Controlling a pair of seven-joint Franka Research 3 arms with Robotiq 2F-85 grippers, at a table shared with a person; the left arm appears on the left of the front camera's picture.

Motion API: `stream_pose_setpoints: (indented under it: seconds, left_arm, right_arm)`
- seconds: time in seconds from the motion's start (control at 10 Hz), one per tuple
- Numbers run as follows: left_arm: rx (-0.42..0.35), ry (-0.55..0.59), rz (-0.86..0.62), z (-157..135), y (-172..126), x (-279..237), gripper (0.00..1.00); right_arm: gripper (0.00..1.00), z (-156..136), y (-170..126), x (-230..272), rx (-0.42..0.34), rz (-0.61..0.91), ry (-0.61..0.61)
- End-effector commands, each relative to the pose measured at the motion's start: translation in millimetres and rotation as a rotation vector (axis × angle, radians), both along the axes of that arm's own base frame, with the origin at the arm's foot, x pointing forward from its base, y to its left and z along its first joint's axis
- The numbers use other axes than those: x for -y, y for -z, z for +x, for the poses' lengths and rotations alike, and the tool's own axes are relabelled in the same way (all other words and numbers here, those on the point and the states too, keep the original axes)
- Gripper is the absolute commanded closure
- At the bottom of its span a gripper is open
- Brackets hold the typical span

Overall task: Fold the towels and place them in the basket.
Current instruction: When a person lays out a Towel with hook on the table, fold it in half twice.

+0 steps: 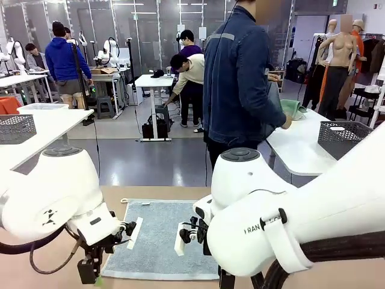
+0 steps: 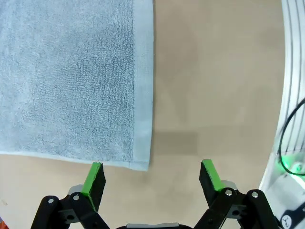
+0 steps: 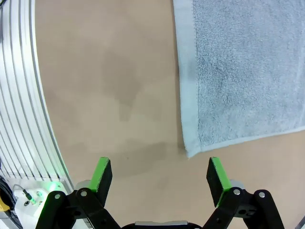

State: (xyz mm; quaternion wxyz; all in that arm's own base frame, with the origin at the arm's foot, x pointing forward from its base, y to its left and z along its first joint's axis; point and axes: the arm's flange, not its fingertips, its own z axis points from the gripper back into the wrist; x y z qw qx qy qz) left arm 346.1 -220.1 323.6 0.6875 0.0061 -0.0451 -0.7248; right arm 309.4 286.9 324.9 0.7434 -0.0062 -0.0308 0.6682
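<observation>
A light blue-grey towel [image 1: 161, 238] lies spread flat on the tan table [image 1: 54, 274] at 6 o'clock in the front view, between the two white arms. In the left wrist view the left gripper [image 2: 152, 168] stands with its jaws wide apart and nothing between them; the towel fills the picture from 9 to 12 o'clock, and one near corner sits over the gap between the green pads [image 2: 94, 177] (whether the cloth edge touches the picture-left pad I cannot tell). In the right wrist view the right gripper [image 3: 159, 167] is likewise spread wide and empty, the towel reaching from 12 to 3 o'clock with its corner between the fingers, closer to the picture-right one. Across the table a person in a dark blue jacket [image 1: 237, 78] stands turned toward a white side table at 3 o'clock, a hand [image 1: 287, 124] on a green towel [image 1: 295, 107]. A dark grey basket [image 1: 348, 137] rests on that side table; a second basket [image 1: 17, 128] sits on another white table at 9 o'clock.
</observation>
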Motion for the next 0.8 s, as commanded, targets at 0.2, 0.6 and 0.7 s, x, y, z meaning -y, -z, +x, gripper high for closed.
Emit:
stream_pose_setpoints:
  seconds: [0.2,0.6,0.7]
  left_arm:
    - [0.0,0.0,0.0,0.0,0.0,0.0,0.0]
    - [-0.009,0.004,-0.009,0.5,5.4,0.5,0.0]
    - [-0.01,0.001,-0.012,1.6,9.1,0.1,0.0]
  right_arm:
    - [0.0,-0.3,5.2,-0.9,-0.004,-0.008,-0.008]
    - [0.0,3.3,12.9,-1.5,-0.019,-0.014,-0.034]
    - [0.0,7.4,19.3,-1.1,-0.019,-0.005,-0.047]
